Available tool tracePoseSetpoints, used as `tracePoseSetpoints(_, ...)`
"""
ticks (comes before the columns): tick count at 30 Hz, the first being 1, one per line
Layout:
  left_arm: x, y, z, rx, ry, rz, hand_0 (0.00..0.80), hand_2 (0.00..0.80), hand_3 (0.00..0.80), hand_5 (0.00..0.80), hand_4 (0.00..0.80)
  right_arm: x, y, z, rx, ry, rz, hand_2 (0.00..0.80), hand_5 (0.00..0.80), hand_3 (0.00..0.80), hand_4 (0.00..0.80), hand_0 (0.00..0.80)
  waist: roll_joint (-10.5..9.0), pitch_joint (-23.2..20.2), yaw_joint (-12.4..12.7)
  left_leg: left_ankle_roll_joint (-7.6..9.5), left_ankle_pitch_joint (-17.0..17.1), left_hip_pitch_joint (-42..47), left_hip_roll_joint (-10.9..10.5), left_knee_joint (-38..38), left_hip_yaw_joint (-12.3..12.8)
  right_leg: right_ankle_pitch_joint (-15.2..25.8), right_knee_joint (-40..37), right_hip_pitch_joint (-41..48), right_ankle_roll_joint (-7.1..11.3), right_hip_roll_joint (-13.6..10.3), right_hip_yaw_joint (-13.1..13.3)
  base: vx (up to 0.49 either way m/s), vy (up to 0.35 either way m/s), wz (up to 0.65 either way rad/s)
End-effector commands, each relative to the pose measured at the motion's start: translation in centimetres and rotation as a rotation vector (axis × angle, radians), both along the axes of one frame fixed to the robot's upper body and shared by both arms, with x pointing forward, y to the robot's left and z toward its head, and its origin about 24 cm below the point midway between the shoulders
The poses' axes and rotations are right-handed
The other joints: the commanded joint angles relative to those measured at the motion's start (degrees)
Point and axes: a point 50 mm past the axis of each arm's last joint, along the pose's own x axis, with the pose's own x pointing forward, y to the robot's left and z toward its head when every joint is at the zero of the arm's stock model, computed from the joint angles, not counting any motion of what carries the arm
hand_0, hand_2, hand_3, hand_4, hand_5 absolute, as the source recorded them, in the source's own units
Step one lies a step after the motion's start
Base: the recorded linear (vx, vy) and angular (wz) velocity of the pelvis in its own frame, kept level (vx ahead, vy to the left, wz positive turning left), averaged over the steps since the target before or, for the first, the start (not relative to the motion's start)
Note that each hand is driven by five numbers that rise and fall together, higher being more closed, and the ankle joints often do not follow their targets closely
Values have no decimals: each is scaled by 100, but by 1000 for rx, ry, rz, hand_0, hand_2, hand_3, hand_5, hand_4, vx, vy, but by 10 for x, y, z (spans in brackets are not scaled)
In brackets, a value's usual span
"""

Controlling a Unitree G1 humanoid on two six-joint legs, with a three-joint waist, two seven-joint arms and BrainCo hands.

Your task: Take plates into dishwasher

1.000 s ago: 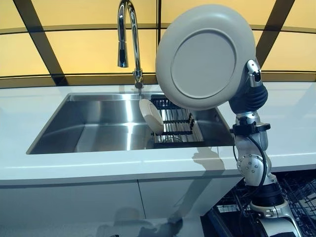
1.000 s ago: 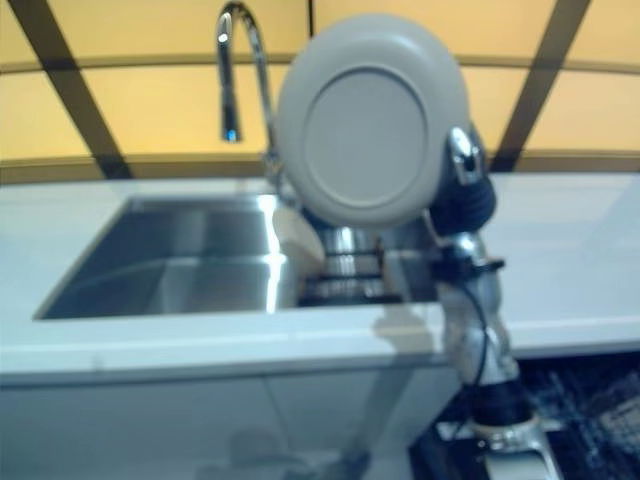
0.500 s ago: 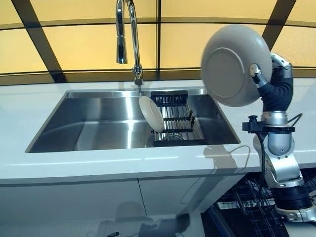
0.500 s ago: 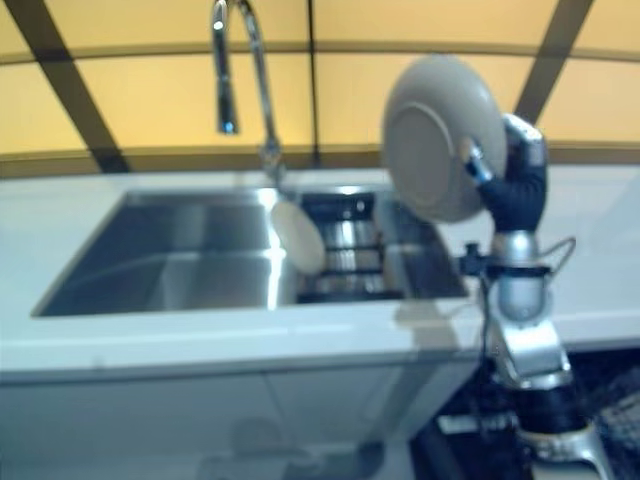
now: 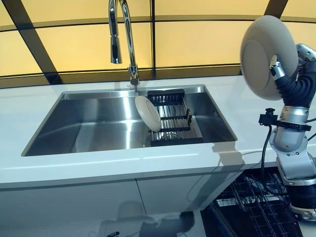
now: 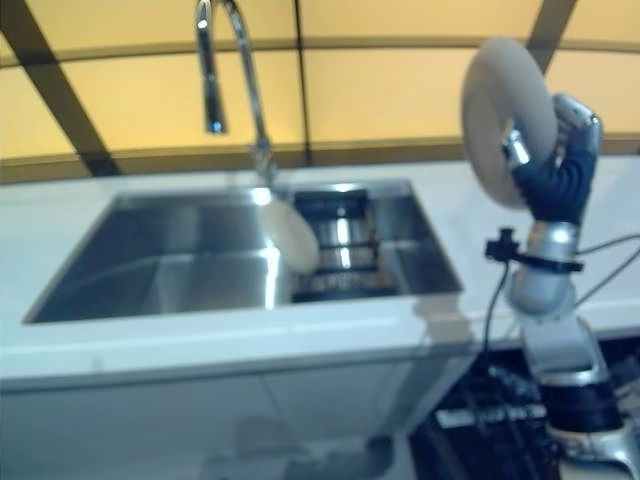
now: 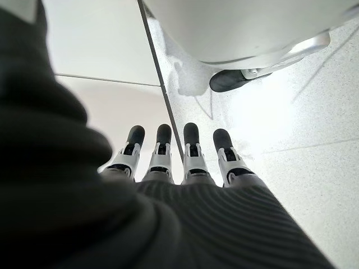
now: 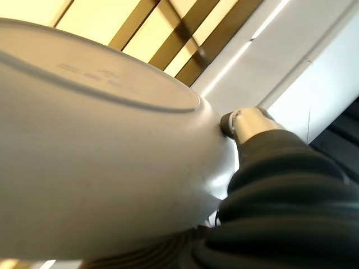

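Observation:
A grey plate [image 5: 267, 55] is held up on edge at the far right, above the counter, its underside facing the sink. My right hand [image 5: 298, 79] is shut on its rim, with the thumb [image 8: 242, 120] pressed on the plate's underside [image 8: 95, 162] in the right wrist view. A second, white plate [image 5: 149, 113] leans upright against the black rack [image 5: 170, 117] in the sink. The dishwasher's dark wire rack [image 5: 256, 203] shows open below the counter at the lower right. My left hand [image 7: 174, 162] hangs low with straight fingers and holds nothing.
A steel sink [image 5: 94, 123] is set into the white counter [image 5: 123, 165], with a tall chrome tap [image 5: 121, 37] behind it. Yellow panels with dark bars form the back wall. White cabinet fronts [image 5: 74, 202] run under the counter.
My right hand has carried the grey plate to the right, from over the sink to beyond its right edge, and turned it more edge-on. The view has shifted slightly as well.

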Motion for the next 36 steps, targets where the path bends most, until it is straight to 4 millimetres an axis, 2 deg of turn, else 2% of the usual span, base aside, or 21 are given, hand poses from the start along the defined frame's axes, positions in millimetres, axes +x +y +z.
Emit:
tracePoseSetpoints(1, 8, 2, 1, 30, 4, -45, 0, 0, 0, 0, 0, -9, -3, 17, 47, -61, 91, 800, 800, 800, 800, 800, -224, -182, 45, 267, -557, 141, -146, 19, 284, -549, 20, 222, -5, 241, 11, 0, 0, 0)
tracePoseSetpoints(5, 10, 1, 1, 30, 2, -45, 0, 0, 0, 0, 0, -8, 13, 8, 215, 12, 511, 800, 800, 800, 800, 800, -224, -174, 39, 274, -559, 147, -156, 19, 302, -543, 20, 224, -14, 233, 5, 0, 0, 0)
tracePoseSetpoints(10, 9, 3, 1, 29, 6, -62, 0, 0, 0, 0, 0, -3, 49, -9, 466, 52, 1231, 800, 800, 800, 800, 800, -228, -176, 87, 279, -549, 145, -178, 19, 296, -541, 20, 233, -40, 225, -23, 0, 0, 0)
tracePoseSetpoints(12, 9, 3, 1, 31, 10, -71, 0, 0, 0, 0, 0, -2, 60, -13, 549, 45, 1403, 800, 800, 800, 800, 800, -235, -189, 111, 276, -548, 144, -186, 19, 280, -545, 20, 240, -44, 221, -46, -2, 0, 2)
tracePoseSetpoints(15, 11, 3, 1, 31, 13, -86, 0, 0, 0, 0, 0, -1, 76, -18, 648, 10, 1551, 800, 800, 800, 800, 800, -228, -206, 164, 280, -537, 138, -195, 19, 253, -544, 20, 249, -47, 211, -90, -9, 2, 11)
tracePoseSetpoints(17, 11, 2, 0, 30, 15, -91, 0, 0, 0, 0, 0, -1, 80, -19, 671, -1, 1544, 800, 800, 800, 800, 800, -226, -221, 182, 283, -530, 129, -202, 19, 240, -539, 20, 244, -42, 210, -103, -10, 2, 14)
tracePoseSetpoints(22, 9, 3, 0, 30, 15, -80, 0, 0, 0, 0, 0, 2, 77, -22, 666, 4, 1473, 800, 800, 800, 800, 800, -219, -246, 188, 290, -525, 121, -196, 19, 277, -529, 20, 221, -33, 210, -126, -3, 1, 1)
tracePoseSetpoints(31, 5, 3, 0, 26, 20, -65, 0, 0, 0, 0, 0, -1, 74, -21, 681, 12, 1507, 800, 800, 800, 800, 800, -218, -248, 173, 290, -517, 99, -192, 19, 308, -518, 20, 196, -22, 205, -128, 0, 0, 0)
tracePoseSetpoints(36, 6, 2, 0, 26, 21, -68, 0, 0, 0, 0, 0, -1, 69, -18, 638, 16, 1385, 800, 800, 800, 800, 800, -231, -225, 162, 297, -522, 108, -206, 19, 291, -518, 20, 212, -22, 207, -122, 0, 0, 0)
